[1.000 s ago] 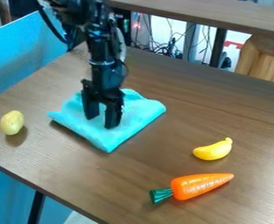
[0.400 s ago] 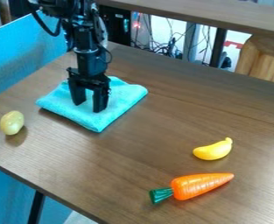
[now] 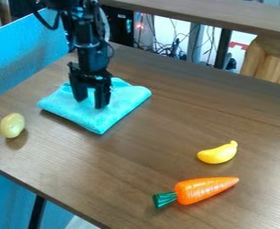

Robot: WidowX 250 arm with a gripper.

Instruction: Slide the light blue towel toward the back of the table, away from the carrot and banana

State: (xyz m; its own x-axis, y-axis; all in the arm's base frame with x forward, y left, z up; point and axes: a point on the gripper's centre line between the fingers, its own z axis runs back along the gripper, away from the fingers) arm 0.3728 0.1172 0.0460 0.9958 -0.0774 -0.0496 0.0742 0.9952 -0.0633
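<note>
You have a brown wood-grain table beside a blue panel, with tangled dark cables beyond its far edge. A yellow toy banana lies near an orange plastic carrot with a green top; a pale yellow oval toy sits on your left. Your black two-finger claw stands with its fingers apart over the folded turquoise cloth; you can't tell whether they touch it.
</note>
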